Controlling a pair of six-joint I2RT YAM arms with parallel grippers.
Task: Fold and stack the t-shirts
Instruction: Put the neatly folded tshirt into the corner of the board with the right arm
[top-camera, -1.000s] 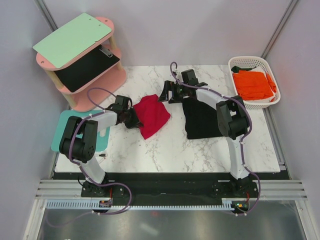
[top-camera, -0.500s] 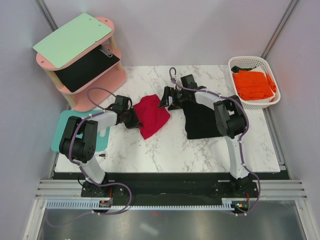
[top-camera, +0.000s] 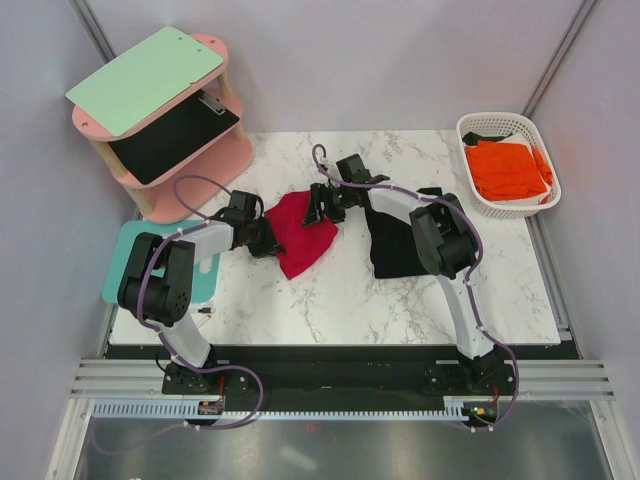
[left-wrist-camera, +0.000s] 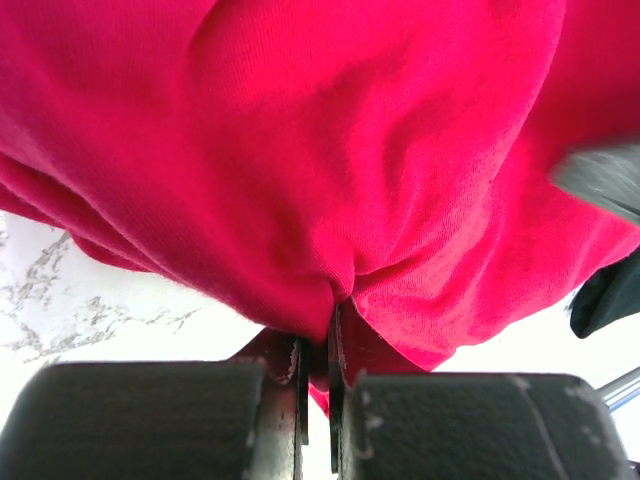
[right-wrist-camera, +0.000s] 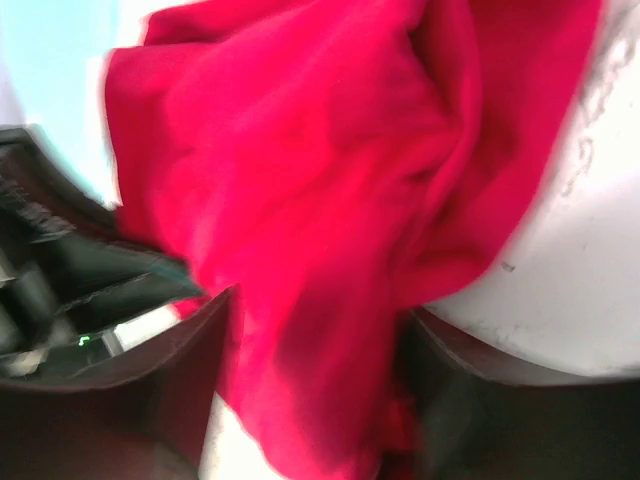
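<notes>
Mid-table, left jaws pinching red t-shirt (top-camera: 302, 238), right jaws spread astride it, blurred

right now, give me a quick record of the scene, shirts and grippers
red shirt: crumpled on the table, between the two grippers
black shirt: lying flat, partly under the right arm
orange shirt: in the white basket, back right
left gripper: shut on the red shirt's left edge
right gripper: jaws apart, red cloth between them
</notes>
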